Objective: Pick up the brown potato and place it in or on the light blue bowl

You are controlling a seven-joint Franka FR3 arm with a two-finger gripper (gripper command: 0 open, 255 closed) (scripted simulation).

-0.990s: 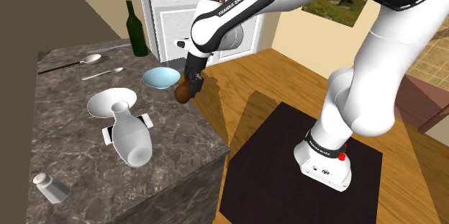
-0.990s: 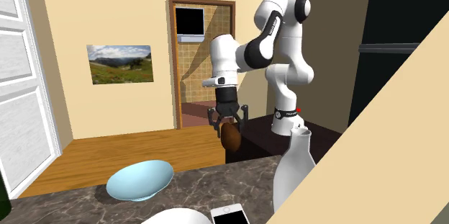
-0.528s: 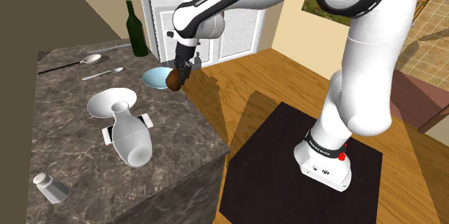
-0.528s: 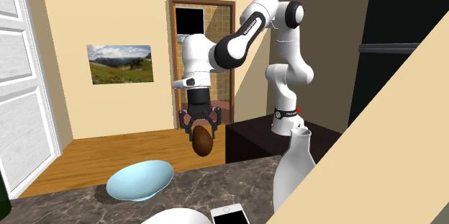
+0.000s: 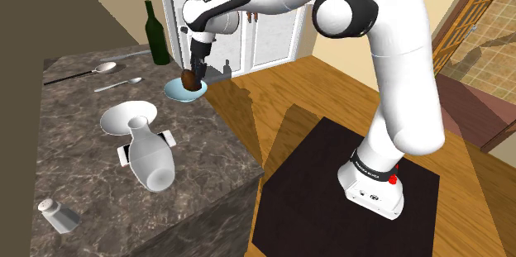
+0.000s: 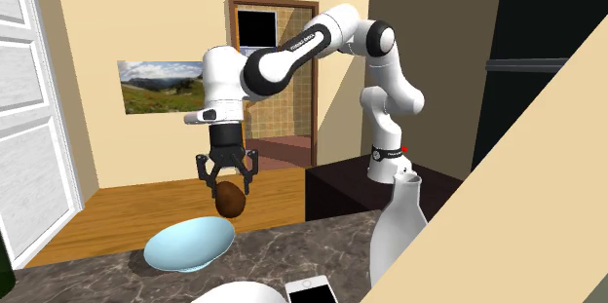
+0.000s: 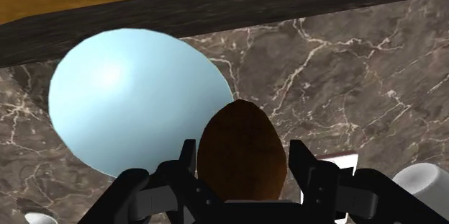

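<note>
Veined dark marble covers my desk [image 7: 345,71]; close to its edge sits the smooth, shallow light blue bowl [image 7: 129,93]. Just above its rim, my hand [image 7: 243,163] clamps the oval brown potato [image 7: 241,143] between both fingers.

From my end the whole setup sits on a dark veined marble countertop [image 5: 207,160]. On it I've got a shallow light blue bowl [image 5: 175,91] near the edge, with a tall dark green bottle [image 5: 156,36] and two silver spoons [image 5: 103,68] nearby. There's also a white dish [image 5: 124,116], a white vase [image 5: 150,158] beside a white phone [image 5: 169,139], and a small grey shaker [image 5: 56,215].
</note>
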